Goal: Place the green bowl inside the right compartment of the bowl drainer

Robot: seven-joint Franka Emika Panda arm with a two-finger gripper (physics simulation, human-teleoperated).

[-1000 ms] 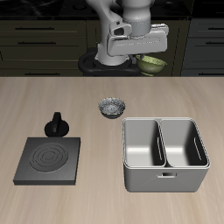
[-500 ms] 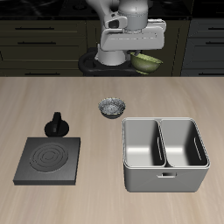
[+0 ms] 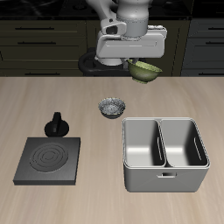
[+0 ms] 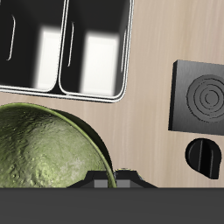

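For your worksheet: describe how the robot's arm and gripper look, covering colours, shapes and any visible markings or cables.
The arm is glossy white with rounded, tube-like segments. The gripper has a boxy pale grey-white body with darker seams; in the wrist view its underside shows as dark grey. No cables or markings are discernible.

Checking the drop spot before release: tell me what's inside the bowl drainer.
Both wells of the bowl drainer look bare grey metal, the right compartment included. The near wall hides the floor strip closest to the front. The green bowl hangs in the end effector.

- Even, soft light is falling from above; the table (image 3: 87, 87) is showing bright, the back staying dark.
- Glare is shining in the drainer (image 4: 66, 44) wells.
- Renders are looking sharp, slightly pixelated, without edge distortion.
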